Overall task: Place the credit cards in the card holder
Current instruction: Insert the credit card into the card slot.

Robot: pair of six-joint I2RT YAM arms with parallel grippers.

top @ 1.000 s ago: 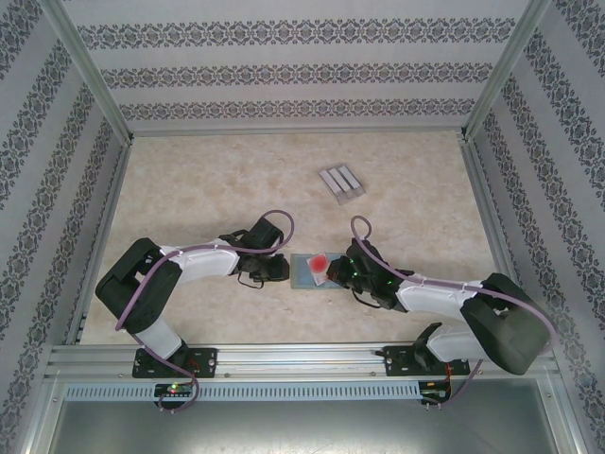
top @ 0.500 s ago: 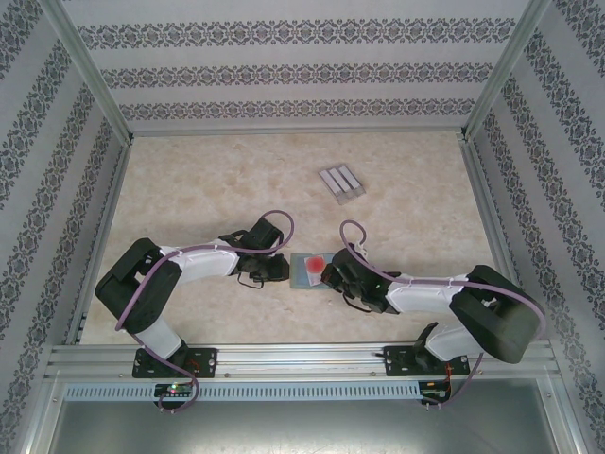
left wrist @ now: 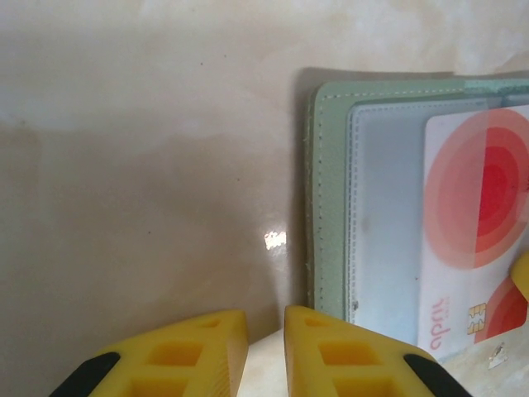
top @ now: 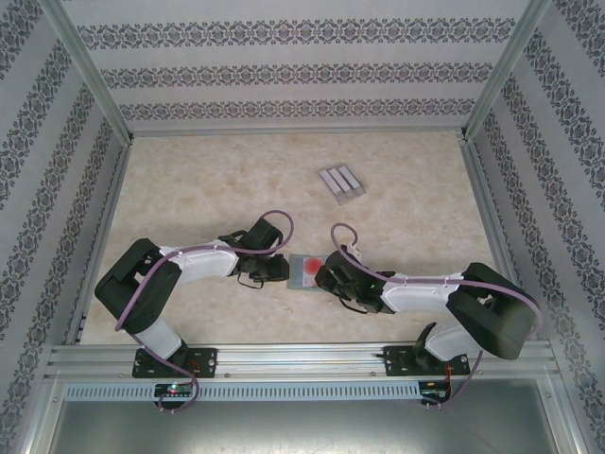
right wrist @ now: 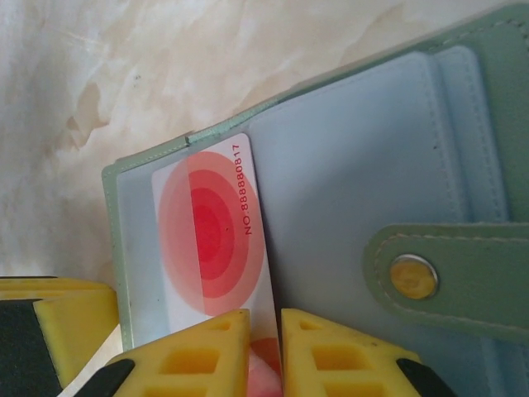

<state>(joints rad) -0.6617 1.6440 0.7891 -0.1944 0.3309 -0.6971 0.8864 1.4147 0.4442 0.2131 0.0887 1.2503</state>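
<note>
The card holder (top: 295, 281) lies open on the table between both arms, grey-green (left wrist: 331, 207) with pale blue pockets (right wrist: 347, 165) and a snap tab (right wrist: 413, 277). A white credit card with red circles (top: 308, 269) lies flat on its left panel (right wrist: 207, 223), (left wrist: 479, 207); I cannot tell if it is tucked into a pocket. My right gripper (top: 321, 276), (right wrist: 265, 331) stands over the card's near end, jaws slightly open around its edge. My left gripper (top: 284, 271), (left wrist: 265, 331) is at the holder's left corner, with a narrow empty gap between its jaws.
A pale grey ribbed stand (top: 341, 183) sits further back, right of centre. Patterned walls and metal rails (top: 284, 357) enclose the marbled table (top: 208, 180). Both grippers crowd close together around the holder.
The right arm moved left over the red card on the holder. Its jaws then parted slightly. The left arm stayed still.
</note>
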